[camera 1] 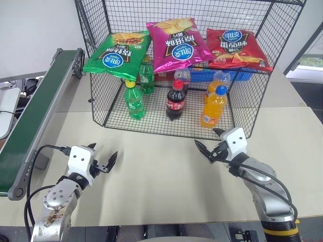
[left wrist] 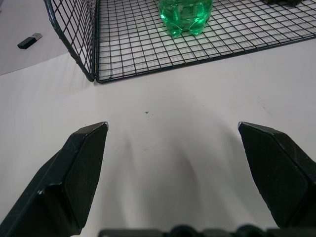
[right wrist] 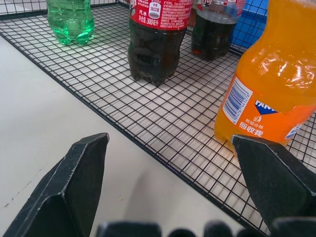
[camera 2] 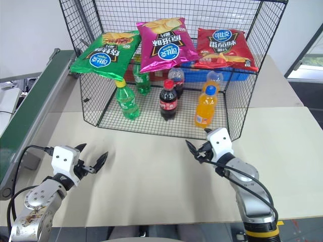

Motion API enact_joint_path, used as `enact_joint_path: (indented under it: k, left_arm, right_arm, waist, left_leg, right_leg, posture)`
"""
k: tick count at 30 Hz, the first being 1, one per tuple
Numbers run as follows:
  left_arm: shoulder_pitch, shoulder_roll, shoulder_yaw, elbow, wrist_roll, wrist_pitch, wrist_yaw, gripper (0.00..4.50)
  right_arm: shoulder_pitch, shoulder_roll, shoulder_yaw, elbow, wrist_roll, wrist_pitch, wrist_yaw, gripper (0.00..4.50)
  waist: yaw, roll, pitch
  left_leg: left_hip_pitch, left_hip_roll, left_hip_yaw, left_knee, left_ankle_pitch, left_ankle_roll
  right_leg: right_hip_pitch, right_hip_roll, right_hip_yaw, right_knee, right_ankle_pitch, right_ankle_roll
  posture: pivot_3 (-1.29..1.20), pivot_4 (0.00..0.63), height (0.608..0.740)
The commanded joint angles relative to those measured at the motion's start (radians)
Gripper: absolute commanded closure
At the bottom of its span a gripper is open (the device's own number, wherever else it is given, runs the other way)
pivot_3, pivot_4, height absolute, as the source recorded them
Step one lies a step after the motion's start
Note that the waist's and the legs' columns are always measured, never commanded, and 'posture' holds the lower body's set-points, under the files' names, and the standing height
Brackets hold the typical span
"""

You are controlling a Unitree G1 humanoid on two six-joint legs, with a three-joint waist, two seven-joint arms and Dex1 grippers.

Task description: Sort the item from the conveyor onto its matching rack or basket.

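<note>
Both my left claw and right claw hang released over the counter; the green crisp bag lies ahead of them on the rack's upper shelf.

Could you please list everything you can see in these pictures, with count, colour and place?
Green crisp bag: one, shiny green, left end of the upper shelf.
Magenta crisp bag: one, middle of the upper shelf.
Red crisp bag: one, right end of the upper shelf.
Wire rack: one, black mesh, at the back of the table.
Green bottles: two, lower floor, left.
Cola bottles: two, dark with red labels, lower floor, middle.
Orange bottles: two, lower floor, right.
Blue crate: one, behind the bottles.
Conveyor: one, dark green belt, left of the table.
Table: one, pale.
Left gripper: black fingers, open, over the table.
Right gripper: black fingers, open, near the rack's front.
</note>
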Motion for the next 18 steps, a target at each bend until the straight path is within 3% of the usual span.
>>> enact_joint_path:
  k: [1, 18]
  left_arm:
    - [-0.003, 0.023, 0.024, -0.023, -0.014, -0.013, -0.025, 0.00]
    - [-0.016, 0.052, 0.057, 0.001, -0.066, -0.040, -0.097, 0.00]
  right_arm:
    - [0.005, -0.021, -0.027, -0.024, 0.016, -0.037, 0.017, 0.10]
    - [0.002, -0.043, -0.053, -0.019, 0.025, -0.059, 0.053, 0.10]
  waist:
    - [0.000, 0.000, 0.000]
    - [0.000, 0.000, 0.000]
  left_leg:
    - [0.000, 0.000, 0.000, 0.000, 0.000, 0.000]
    - [0.000, 0.000, 0.000, 0.000, 0.000, 0.000]
  right_leg:
    - [0.000, 0.000, 0.000, 0.000, 0.000, 0.000]
    - [0.000, 0.000, 0.000, 0.000, 0.000, 0.000]
  posture:
    - [0.00, 0.150, 0.740]
    - [0.00, 0.150, 0.740]
